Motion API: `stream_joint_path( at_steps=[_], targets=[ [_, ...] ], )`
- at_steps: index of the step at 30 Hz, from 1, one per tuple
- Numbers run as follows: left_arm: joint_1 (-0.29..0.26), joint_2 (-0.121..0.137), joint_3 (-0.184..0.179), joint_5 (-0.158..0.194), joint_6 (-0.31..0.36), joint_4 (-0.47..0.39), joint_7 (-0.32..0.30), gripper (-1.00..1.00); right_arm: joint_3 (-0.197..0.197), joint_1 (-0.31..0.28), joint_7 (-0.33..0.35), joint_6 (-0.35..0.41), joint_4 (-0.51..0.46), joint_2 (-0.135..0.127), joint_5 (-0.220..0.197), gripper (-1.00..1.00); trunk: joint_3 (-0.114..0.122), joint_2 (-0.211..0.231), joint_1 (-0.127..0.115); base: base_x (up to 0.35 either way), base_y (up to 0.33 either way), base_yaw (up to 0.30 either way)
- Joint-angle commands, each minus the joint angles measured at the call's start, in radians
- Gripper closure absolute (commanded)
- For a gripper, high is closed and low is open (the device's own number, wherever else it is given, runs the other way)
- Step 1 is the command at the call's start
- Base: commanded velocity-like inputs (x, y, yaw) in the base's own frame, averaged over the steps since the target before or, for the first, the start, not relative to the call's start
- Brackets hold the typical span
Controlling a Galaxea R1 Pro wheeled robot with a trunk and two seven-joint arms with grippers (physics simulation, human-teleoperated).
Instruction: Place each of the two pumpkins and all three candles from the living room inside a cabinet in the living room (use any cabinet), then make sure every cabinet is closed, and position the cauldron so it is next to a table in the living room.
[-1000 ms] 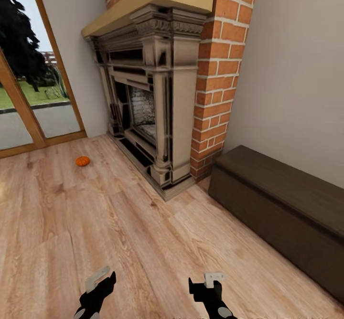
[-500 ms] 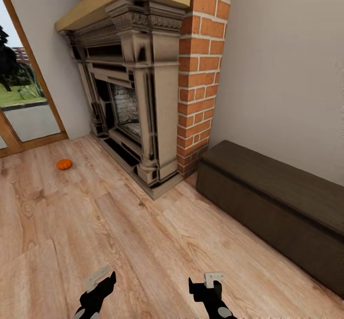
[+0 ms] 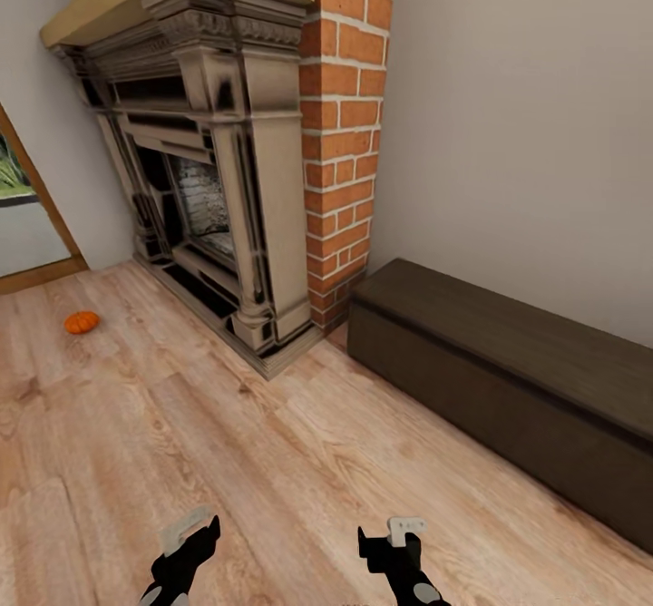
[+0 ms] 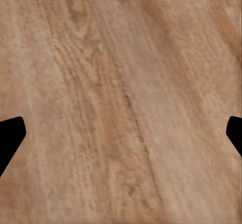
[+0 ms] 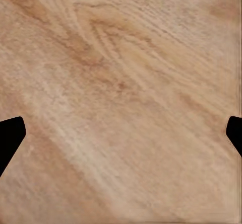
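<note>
**Head view: one pumpkin on open floor, cabinet along the right wall**

Head view, read from left to right. At the left edge, a slice of window with a wooden frame (image 3: 41, 216). Just below it, left of middle height, one small orange pumpkin (image 3: 81, 322) sitting alone on the wooden floor (image 3: 272, 461), well apart from both arms and from the fireplace base.

Probably light and stiff, judging by its small ribbed shell; likely smooth and rounded too, so prone to rolling or squirting out of a shallow pinch. Best taken from above, across the widest part of the body, fingers set into opposite grooves between ribs rather than on the stem dimple. Nothing fragile about it as far as can be judged.

Further right, upper centre: an ornate fireplace (image 3: 218, 180) under a pale mantel, backed by a brick column (image 3: 349, 125). Its stepped base juts out over the floor, something to steer around on the way between pumpkin and cabinet.

Right half, against the plain wall: the long dark-brown cabinet (image 3: 508, 379), flat top bare; front looks shut.

Along the bottom edge, the left gripper (image 3: 192, 533) and the right gripper (image 3: 394, 538), both low over bare boards. Seen in each wrist view as two dark fingers (image 4: 10, 136) (image 5: 10, 133) at opposite sides, spread wide with nothing but floor grain between them.

Open boards between arms and pumpkin; no obstacle on that stretch.
</note>
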Motion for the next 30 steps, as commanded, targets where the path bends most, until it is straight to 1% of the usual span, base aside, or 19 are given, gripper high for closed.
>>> stream_joint_path(
  at_steps=[1, 9, 18, 23, 30],
  targets=[
    [0.0, 0.002, -0.008, 0.006, -0.005, -0.001, 0.008, -1.0, 0.008, -0.001, -0.006, -0.003, 0.001, 0.0, -0.005, -1.0, -0.002, 0.0, 0.0, 0.0, 0.02, -0.242],
    [0.0, 0.002, -0.008, 0.008, -0.004, -0.001, 0.008, -1.0, 0.004, 0.0, -0.007, -0.006, 0.001, 0.001, -0.017, -1.0, 0.002, 0.0, 0.0, 0.049, 0.158, -0.252],
    [0.0, 0.002, -0.008, 0.008, -0.004, -0.001, 0.008, -1.0, 0.002, -0.001, -0.002, -0.007, 0.001, 0.0, -0.018, -1.0, 0.013, 0.0, 0.0, 0.161, 0.182, -0.222],
    [0.0, 0.002, -0.008, 0.008, -0.004, -0.001, 0.008, -1.0, 0.002, 0.0, -0.001, -0.017, 0.001, 0.0, -0.018, -1.0, 0.019, 0.0, 0.0, 0.12, 0.045, -0.216],
    [0.0, 0.002, -0.008, 0.008, -0.006, -0.001, 0.008, -1.0, 0.001, -0.001, -0.001, -0.027, 0.001, 0.0, -0.018, -1.0, 0.028, 0.0, 0.0, 0.015, 0.003, -0.213]
  ],
)
